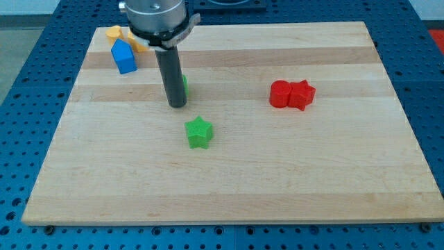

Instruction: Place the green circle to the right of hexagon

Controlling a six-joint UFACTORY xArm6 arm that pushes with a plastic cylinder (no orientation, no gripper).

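A pale wooden desk (229, 180) lies on a blue perforated base that shows around all its edges. The arm enters from the top of the frame, left of centre, its grey mount cut off by the upper edge. From it a straight dark rod hangs upright, and my tip (177, 105) rests on the board in the upper left-centre. There is no hand on this arm, only the rod, so nothing is grasped.

The green circle (184, 85) is almost wholly hidden behind the rod; only a green sliver shows at the rod's right side, touching it or very nearly, and its shape cannot be made out.

Just below the tip sits a green star (199, 132), apart from it. At upper left a blue block (124, 57) stands against yellow pieces (114, 32), partly covered by it and by the mount.

At right of centre a red rounded block (279, 94) touches a red star (302, 94); which is the hexagon cannot be told.
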